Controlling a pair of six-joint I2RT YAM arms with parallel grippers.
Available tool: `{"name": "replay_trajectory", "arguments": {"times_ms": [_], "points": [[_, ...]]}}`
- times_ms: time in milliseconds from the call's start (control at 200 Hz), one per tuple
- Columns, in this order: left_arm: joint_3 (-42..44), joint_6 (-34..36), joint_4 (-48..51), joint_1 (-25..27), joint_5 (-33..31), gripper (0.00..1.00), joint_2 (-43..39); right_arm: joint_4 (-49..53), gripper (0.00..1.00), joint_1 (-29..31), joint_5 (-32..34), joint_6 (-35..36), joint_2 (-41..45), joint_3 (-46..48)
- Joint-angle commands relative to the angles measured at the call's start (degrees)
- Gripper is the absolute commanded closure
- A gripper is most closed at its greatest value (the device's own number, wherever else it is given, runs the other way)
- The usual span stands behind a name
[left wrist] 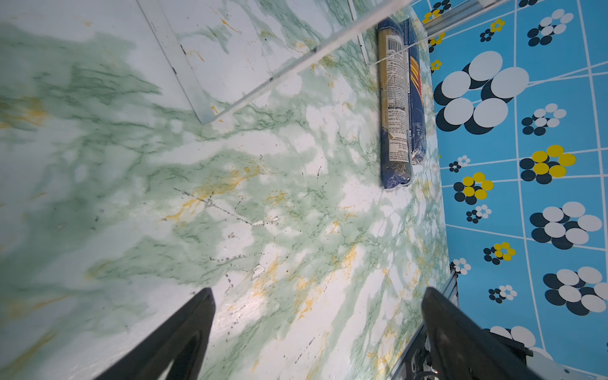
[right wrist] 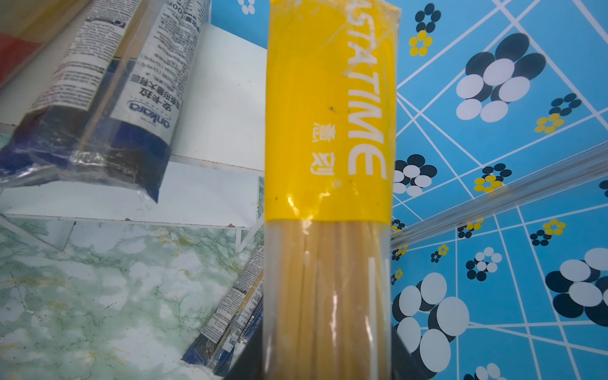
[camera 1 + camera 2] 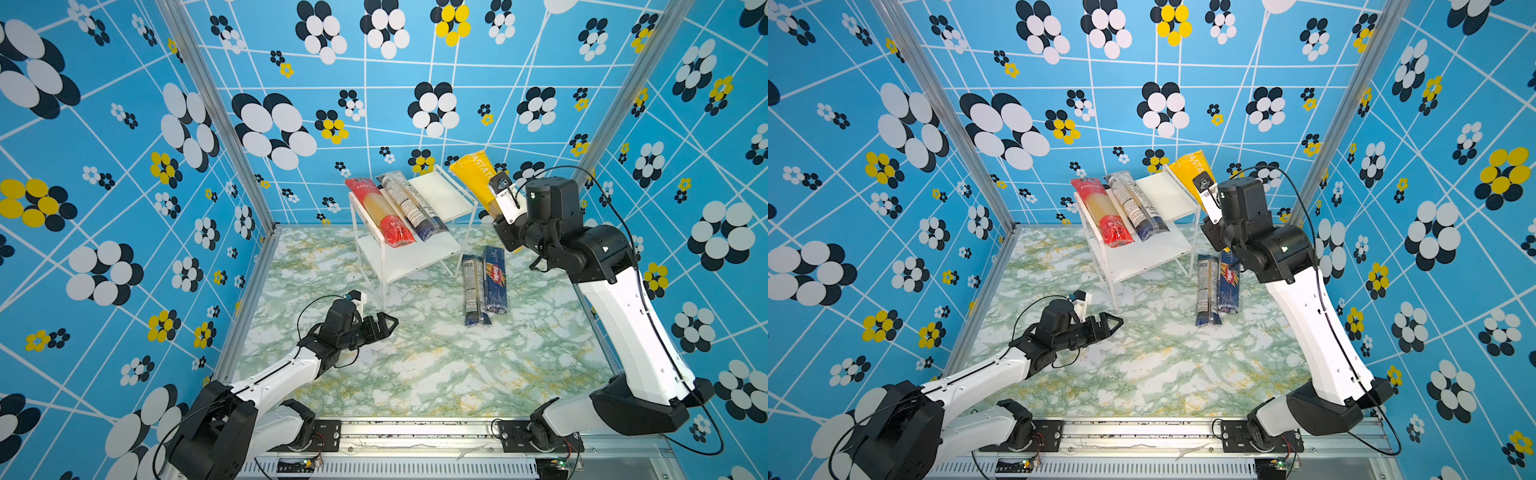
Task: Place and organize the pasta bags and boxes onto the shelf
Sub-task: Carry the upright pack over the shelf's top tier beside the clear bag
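The shelf (image 3: pixel 440 195) (image 3: pixel 1163 195) stands at the back of the table. On its top board lie a red-ended pack (image 3: pixel 380 212) (image 3: pixel 1102 212) and a see-through navy-ended pack (image 3: pixel 411 203) (image 3: pixel 1136 203), side by side and overhanging the front. My right gripper (image 3: pixel 496 212) (image 2: pixel 325 368) is shut on the yellow pack (image 3: pixel 476 178) (image 2: pixel 329 131), holding it tilted in the air by the shelf's right edge. Another see-through pack (image 3: pixel 473 286) (image 1: pixel 393 108) and the navy Barilla box (image 3: pixel 495 278) (image 1: pixel 417 98) lie together on the table. My left gripper (image 3: pixel 388 324) (image 1: pixel 317 296) hovers open and empty.
Blue flower-patterned walls close in the left, back and right, with aluminium posts (image 3: pixel 216 112) at the corners. A metal rail (image 3: pixel 415 432) runs along the front edge. The shelf's thin acrylic leg (image 1: pixel 296 69) stands close in front of my left gripper.
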State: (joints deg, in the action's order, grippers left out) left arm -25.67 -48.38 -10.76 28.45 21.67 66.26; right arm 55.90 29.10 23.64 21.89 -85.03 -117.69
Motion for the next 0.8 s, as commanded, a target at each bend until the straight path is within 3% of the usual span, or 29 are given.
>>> {"name": "replay_trajectory", "arguments": {"times_ms": [0, 470, 795], "points": [[-1.66, 0.57, 0.04, -0.41, 0.47, 0.01, -1.30, -9.05, 1.00, -0.81, -0.98, -0.09, -0.10, -4.92], [-1.60, 0.31, 0.39, -0.42, 0.92, 0.01, -1.73, -6.25, 1.00, -2.03, -3.16, 0.72, -10.85, -19.79], [-1.44, 0.39, 1.08, -0.42, 1.09, 0.01, -3.06, -6.06, 1.00, -2.12, -3.42, 0.50, -15.54, -24.75]]}}
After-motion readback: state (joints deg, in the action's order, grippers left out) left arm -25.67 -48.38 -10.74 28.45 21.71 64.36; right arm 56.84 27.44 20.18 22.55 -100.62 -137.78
